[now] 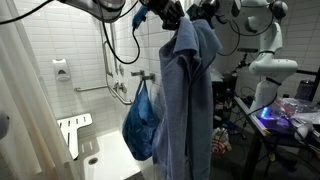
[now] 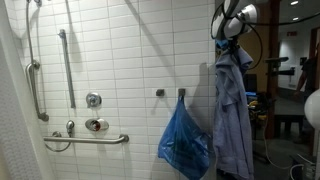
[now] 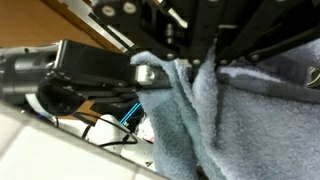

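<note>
A grey-blue towel [image 1: 190,95] hangs full length from my gripper [image 1: 178,22], which is shut on its top edge high in the room. In an exterior view the same towel [image 2: 232,115] drops beside the tiled wall under the gripper [image 2: 228,42]. The wrist view is filled by towel [image 3: 230,115] cloth bunched between the black fingers [image 3: 205,35]. A blue plastic bag [image 2: 183,140] hangs on a wall hook [image 2: 181,93] just beside the towel, also seen as the bag [image 1: 141,122].
A white tiled shower wall carries grab bars [image 2: 66,65], a valve [image 2: 93,99] and a hose. A folding shower seat [image 1: 73,130] sits low on the wall. A shower curtain [image 1: 20,100] hangs near. Cluttered equipment and cables [image 1: 280,110] stand beyond the towel.
</note>
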Robot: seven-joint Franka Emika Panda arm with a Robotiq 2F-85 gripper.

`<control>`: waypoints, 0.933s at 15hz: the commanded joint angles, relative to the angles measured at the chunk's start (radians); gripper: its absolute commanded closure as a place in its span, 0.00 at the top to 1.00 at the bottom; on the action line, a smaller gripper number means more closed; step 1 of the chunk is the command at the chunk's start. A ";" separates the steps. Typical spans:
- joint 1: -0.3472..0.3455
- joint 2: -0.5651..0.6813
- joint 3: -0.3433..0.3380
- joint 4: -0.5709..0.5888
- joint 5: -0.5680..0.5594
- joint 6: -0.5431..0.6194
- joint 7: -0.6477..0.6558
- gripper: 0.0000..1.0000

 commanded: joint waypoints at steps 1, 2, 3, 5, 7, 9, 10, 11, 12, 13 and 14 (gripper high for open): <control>0.084 0.106 -0.055 0.085 -0.097 -0.040 0.020 0.01; 0.104 0.116 -0.069 0.092 -0.121 -0.050 0.029 0.01; 0.131 0.122 -0.099 0.101 -0.140 -0.065 0.029 0.01; 0.184 0.135 -0.152 0.113 -0.178 -0.078 0.048 0.01; 0.246 0.139 -0.218 0.121 -0.207 -0.088 0.064 0.01; 0.310 0.143 -0.285 0.135 -0.241 -0.095 0.086 0.01; 0.341 0.146 -0.318 0.143 -0.261 -0.096 0.100 0.01; 0.374 0.145 -0.357 0.152 -0.278 -0.101 0.112 0.01; 0.407 0.144 -0.392 0.161 -0.300 -0.103 0.128 0.01; 0.437 0.142 -0.425 0.169 -0.322 -0.103 0.145 0.01; 0.468 0.140 -0.459 0.177 -0.346 -0.104 0.161 0.01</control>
